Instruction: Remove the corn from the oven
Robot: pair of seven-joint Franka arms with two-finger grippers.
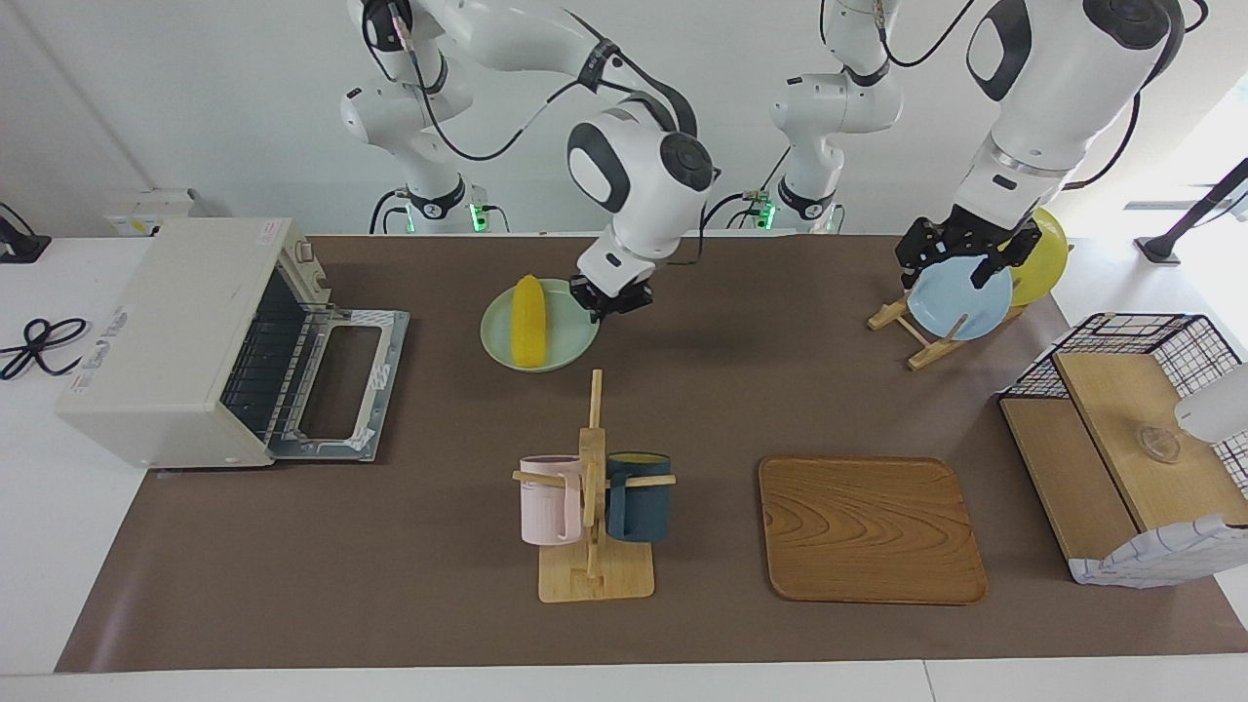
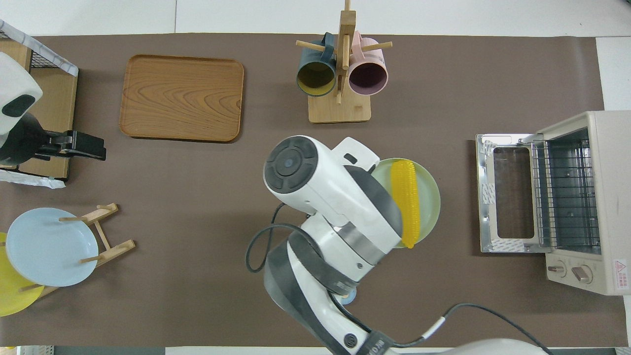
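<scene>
We see the right gripper [image 1: 612, 295] in the upper middle of the facing view, clamped on the rim of a pale green plate [image 1: 567, 348]. The plate is up in the air, over the brown mat [image 1: 390, 546] in the middle of the table. The corn [image 1: 528, 321] lies lengthwise on this plate. In the overhead view the corn [image 2: 406, 201] and the plate [image 2: 430, 197] show at centre right, partly covered by the right arm.

The oven [image 1: 175, 336] stands at the left edge of the facing view, toward the right arm's end of the table. Its door [image 1: 343, 385] lies folded down flat, and the wire rack [image 1: 263, 375] inside is bare. The corn is out of the oven and well apart from it.

We see the left gripper [image 1: 960, 255] at the upper right of the facing view, over the blue plate [image 1: 960, 297] that stands in a wooden rack [image 1: 916, 341]. Its fingers stand apart and hold nothing. A yellow plate [image 1: 1043, 255] stands in the same rack.

At lower centre of the facing view, a mug stand [image 1: 593, 526] carries a pink mug [image 1: 549, 499] and a dark blue mug [image 1: 640, 497]. A wooden tray [image 1: 870, 529] lies beside it, toward the left arm's end. A wire basket shelf [image 1: 1131, 439] occupies the right edge.
</scene>
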